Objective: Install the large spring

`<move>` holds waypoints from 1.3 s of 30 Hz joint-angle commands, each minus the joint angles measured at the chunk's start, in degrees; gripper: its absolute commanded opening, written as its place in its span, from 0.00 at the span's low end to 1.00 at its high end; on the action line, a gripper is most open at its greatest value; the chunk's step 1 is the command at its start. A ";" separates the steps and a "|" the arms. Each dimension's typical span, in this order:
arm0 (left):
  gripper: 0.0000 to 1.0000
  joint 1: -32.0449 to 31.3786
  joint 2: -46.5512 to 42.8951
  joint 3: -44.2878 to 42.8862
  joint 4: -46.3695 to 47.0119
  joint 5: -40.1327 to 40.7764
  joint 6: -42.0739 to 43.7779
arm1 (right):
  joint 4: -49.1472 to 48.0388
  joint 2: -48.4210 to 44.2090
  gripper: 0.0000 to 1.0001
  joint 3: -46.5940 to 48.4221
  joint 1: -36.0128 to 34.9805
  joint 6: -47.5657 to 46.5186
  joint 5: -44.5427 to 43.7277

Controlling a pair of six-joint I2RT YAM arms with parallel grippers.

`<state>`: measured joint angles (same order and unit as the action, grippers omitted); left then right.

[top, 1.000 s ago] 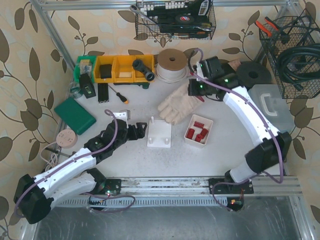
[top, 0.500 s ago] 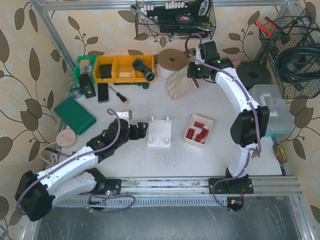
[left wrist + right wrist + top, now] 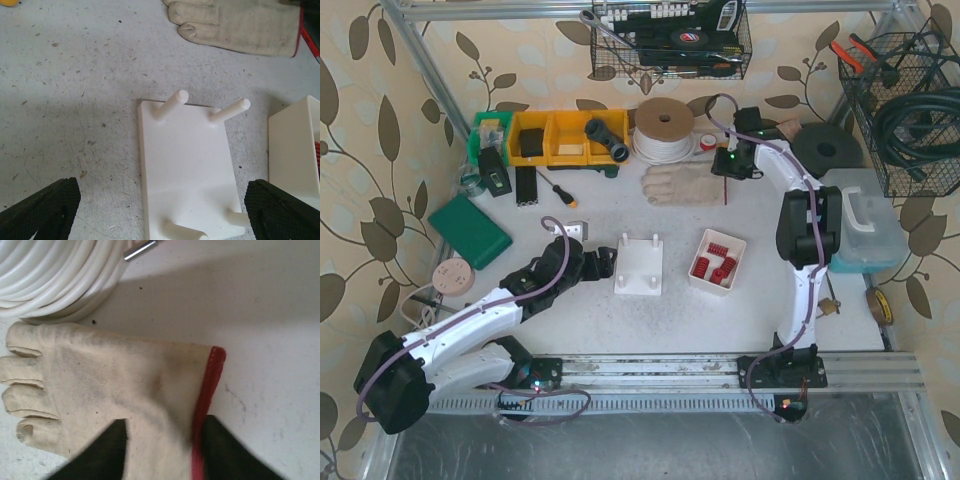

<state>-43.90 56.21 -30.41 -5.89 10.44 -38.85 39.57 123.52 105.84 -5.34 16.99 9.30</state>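
A white base plate with four pegs [image 3: 638, 265] lies mid-table and fills the left wrist view [image 3: 185, 165]. Right of it, a white box [image 3: 705, 281] holds several red springs [image 3: 717, 265]; its wall shows in the left wrist view [image 3: 295, 150]. My left gripper [image 3: 605, 262] is open wide and empty, its fingers [image 3: 40, 210] above the table just left of the plate. My right gripper [image 3: 728, 172] is at the back of the table, opening above the red-edged cuff of a cream work glove [image 3: 682, 185], which lies flat below its fingers [image 3: 150, 385].
A coil of white cord [image 3: 665, 128] sits just behind the glove [image 3: 60, 275]. Yellow bins [image 3: 565, 137], a screwdriver [image 3: 560, 192] and a green case [image 3: 470, 230] are at the left. A black disc [image 3: 825, 150] and a clear lidded box [image 3: 860, 220] are at the right.
My right arm has dragged the glove from beside the spring box to the back of the table by the cord coil. The left gripper has barely moved.
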 commanded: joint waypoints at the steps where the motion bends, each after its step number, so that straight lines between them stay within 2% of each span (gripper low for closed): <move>1: 0.93 -0.27 -0.07 -2.34 1.63 0.79 1.33 | 4.56 -1.96 0.55 2.30 0.68 -1.26 -4.39; 2: 0.93 -0.23 -0.19 -2.29 1.67 0.81 1.33 | 5.45 -2.94 0.65 2.00 0.67 -1.26 -5.40; 3: 0.93 -0.22 -0.29 -2.28 1.63 0.82 1.25 | 6.54 -4.01 0.69 1.65 0.68 -1.26 -6.12; 5: 0.93 -0.22 -0.50 -2.22 1.51 0.82 1.10 | 9.04 -6.52 0.71 0.72 0.69 -1.20 -7.23; 12: 0.93 -0.22 -2.33 -1.12 1.88 0.81 0.38 | 13.17 -23.13 0.71 -11.23 -2.32 -0.19 -9.36; 18: 0.93 -0.22 -2.24 -1.07 1.82 0.66 0.17 | 14.99 -38.93 0.64 -26.74 -10.14 3.72 -10.56; 22: 0.92 -0.22 -2.40 -1.08 1.67 0.40 -0.03 | 13.90 -45.46 0.57 -36.98 -13.70 6.56 -9.01; 28: 0.91 -0.22 -2.84 -1.08 1.16 0.48 -0.35 | 12.65 -46.40 0.45 -43.97 -18.37 8.77 -8.76; 39: 0.91 -0.22 -3.17 -0.87 0.80 0.90 -0.79 | 7.11 -37.52 0.41 -44.74 -19.17 8.79 -7.73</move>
<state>-43.90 53.89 -30.41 -5.93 10.44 -39.13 49.25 83.46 60.80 -24.01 25.10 0.64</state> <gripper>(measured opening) 0.908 0.418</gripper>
